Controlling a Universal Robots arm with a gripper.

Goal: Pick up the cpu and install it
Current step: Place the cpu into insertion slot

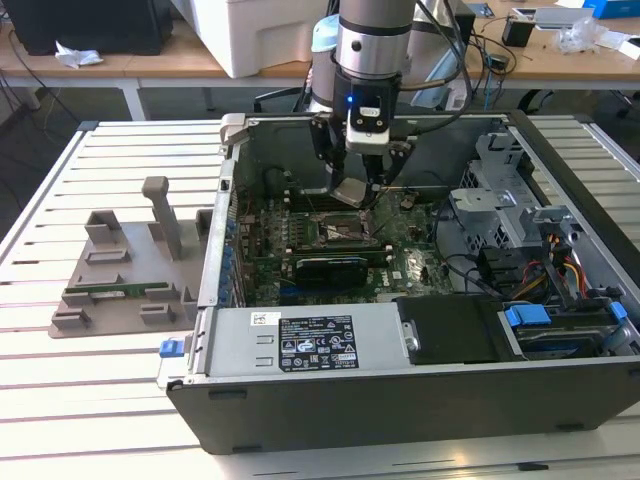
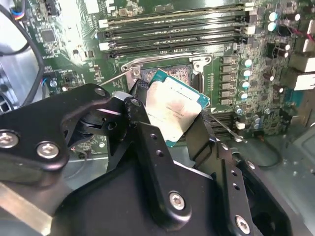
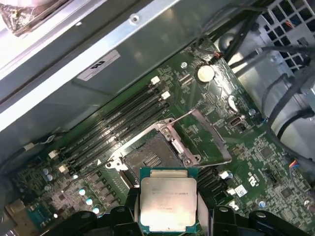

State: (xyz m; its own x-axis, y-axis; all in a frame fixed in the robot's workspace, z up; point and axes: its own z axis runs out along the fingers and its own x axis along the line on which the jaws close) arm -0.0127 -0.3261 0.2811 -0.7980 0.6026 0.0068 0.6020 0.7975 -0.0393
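Jaws of the black 2-finger gripper [image 2: 171,118] are closed on the cpu [image 2: 174,109], a small flat square chip with a silvery-grey metal top and a thin green edge. The fingers [image 2: 139,110] press on 2 opposite edges, leaving the top face bare. In the exterior view the cpu [image 1: 352,192] hangs tilted inside the open dark-grey computer case [image 1: 400,400], above the green motherboard [image 3: 256,162] and not touching it. In the first wrist view the chip sits just short of the near edge of the black-framed square socket [image 3: 150,156], whose silvery metal load plate [image 3: 199,133] stands swung open at one side.

The part looks light and rigid, so weight is no worry. The smooth metal lid and thin rim give little to bite on, and I judge a slip or a twist in the grip to be likely. Holding by the edges, as here, seems right, since the underside contacts and the socket's fine pins are probably delicate. It likely needs to sit level and square to the frame before contact, with no pushing force.
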